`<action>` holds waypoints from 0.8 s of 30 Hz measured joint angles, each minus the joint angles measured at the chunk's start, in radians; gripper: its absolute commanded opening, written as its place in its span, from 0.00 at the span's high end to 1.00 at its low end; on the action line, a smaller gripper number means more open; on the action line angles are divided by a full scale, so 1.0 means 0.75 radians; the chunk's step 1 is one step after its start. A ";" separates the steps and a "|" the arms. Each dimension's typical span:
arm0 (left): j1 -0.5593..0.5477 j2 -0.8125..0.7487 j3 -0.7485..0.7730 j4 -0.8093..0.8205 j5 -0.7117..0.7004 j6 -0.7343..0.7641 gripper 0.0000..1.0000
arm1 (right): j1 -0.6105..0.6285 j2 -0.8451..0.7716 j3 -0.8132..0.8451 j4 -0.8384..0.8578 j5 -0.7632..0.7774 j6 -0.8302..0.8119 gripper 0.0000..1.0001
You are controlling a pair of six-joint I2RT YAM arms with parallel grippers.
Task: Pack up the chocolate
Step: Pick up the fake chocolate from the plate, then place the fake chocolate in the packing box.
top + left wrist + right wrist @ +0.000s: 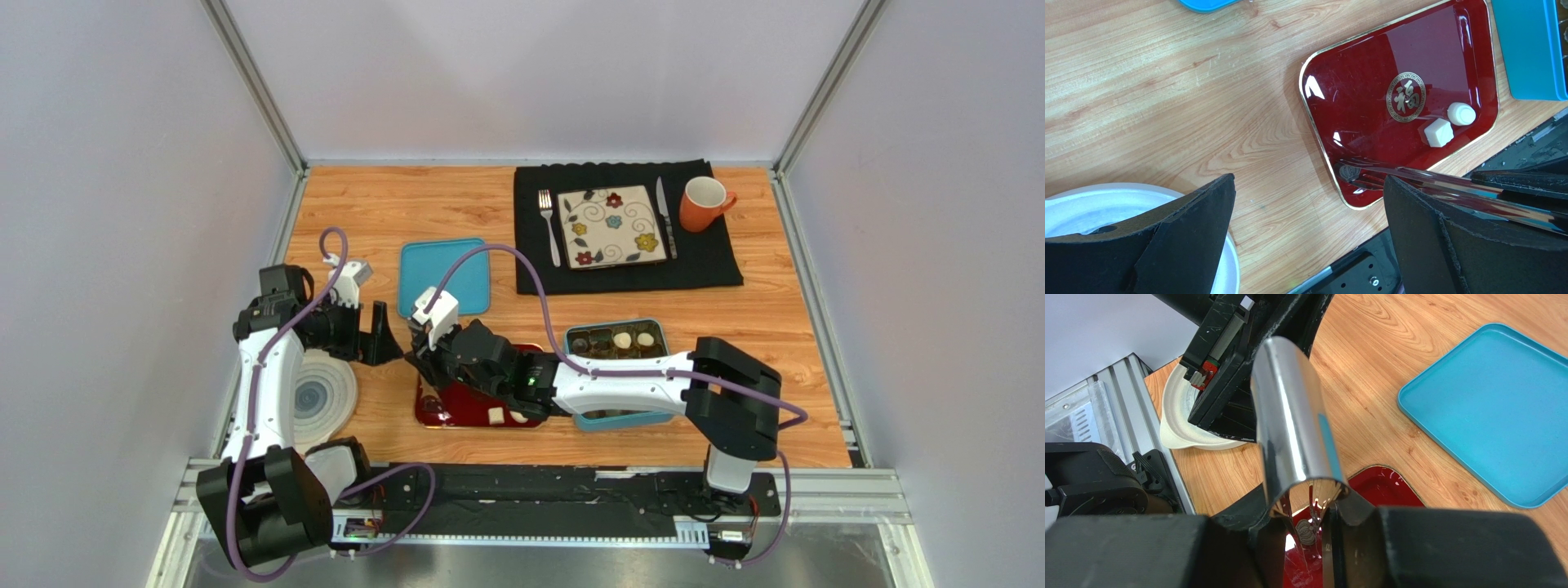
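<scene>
The chocolate (pixel 623 339) lay in two places. Several dark and pale pieces sat inside the teal container (pixel 626 422), which was open-topped so pieces could be dropped in. A white cube (pixel 1438 132) and a round white piece (pixel 1461 114) rested just beside each other on the red tray (pixel 1364 86), at about 4 o'clock from its gold emblem (pixel 1406 97). The container stood at 3 o'clock of the tray and close to it, probably to keep each transfer short. The right gripper (pixel 1309 545) had its jaws squeezed in on a pair of shiny metal tongs (pixel 1290 410), gripping the two blades below their bent spring end so that closing the jaws would pinch the tips. Those tips pointed down at the tray's corner, well apart from the two white pieces. A small dark round shape showed there, but I could not tell whether it was a candy or the tong tip itself. The left gripper (pixel 1309 184) hung at 9 o'clock of the tray with its jaws spread fully and nothing between them, apparently parked clear of the work above the white dish (pixel 325 398). The teal lid (pixel 444 278) lay flat at 12 o'clock of the tray, seemingly set aside for closing the container later.
</scene>
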 measured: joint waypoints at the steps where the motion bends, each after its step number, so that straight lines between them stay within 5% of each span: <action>1: 0.000 -0.001 0.000 -0.001 -0.001 0.000 0.01 | 0.000 0.000 0.000 0.000 0.002 0.001 0.80; 10: 0.000 -0.008 0.000 -0.005 -0.002 0.004 0.01 | -0.011 -0.058 -0.019 -0.030 0.037 -0.018 0.81; 24: 0.000 -0.009 0.001 -0.008 0.000 0.004 0.01 | -0.145 -0.789 -0.318 -0.220 0.259 -0.128 0.81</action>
